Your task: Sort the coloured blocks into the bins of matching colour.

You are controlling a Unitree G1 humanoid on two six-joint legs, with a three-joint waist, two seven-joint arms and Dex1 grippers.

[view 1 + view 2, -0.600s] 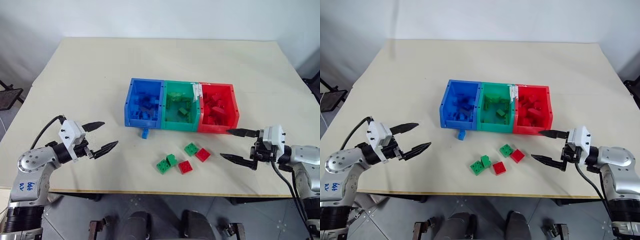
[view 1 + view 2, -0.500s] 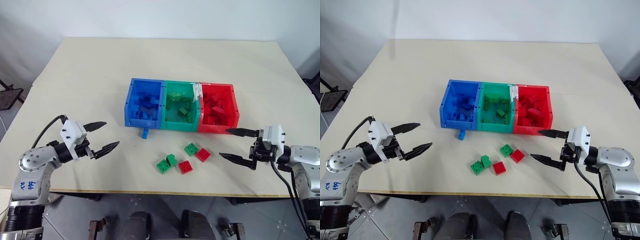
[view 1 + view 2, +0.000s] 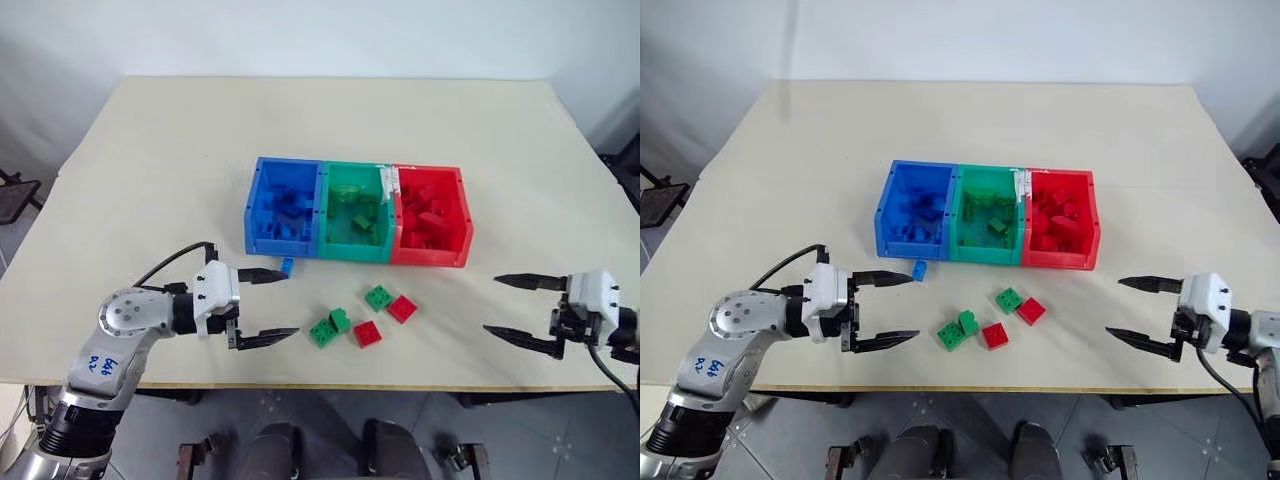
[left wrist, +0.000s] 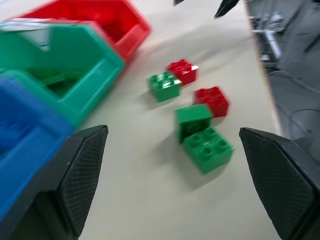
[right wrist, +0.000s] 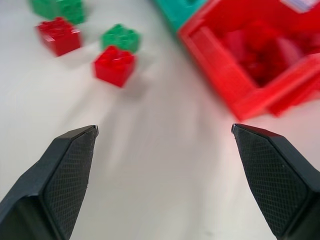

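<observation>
Red, green and blue studded bricks lie in two places: many sit already inside the bins, and a few rest loose on the cream worktop (image 3: 150, 130) in front of them. The loose cluster holds a green brick (image 3: 378, 297) touching a red brick (image 3: 403, 308), then nearer the front edge another red brick (image 3: 367, 333) just beside a green pair (image 3: 330, 327), one of that pair tilted against the other. A small blue brick (image 3: 287, 266) lies apart, close against the front wall of the blue bin (image 3: 283, 208). The blue bin is joined to the green bin (image 3: 353, 212) in the middle and the red bin (image 3: 430, 216) at the other end, each holding bricks of its own colour.

The left pincer (image 3: 266, 305) hangs over the worktop left of the green pair, its two black fingers spread wide, pointing towards the cluster and gripping nothing; the blue brick lies just beyond its far fingertip. The right pincer (image 3: 512, 306) is near the worktop's front right, well apart from the bricks, fingers likewise spread wide and empty.
</observation>
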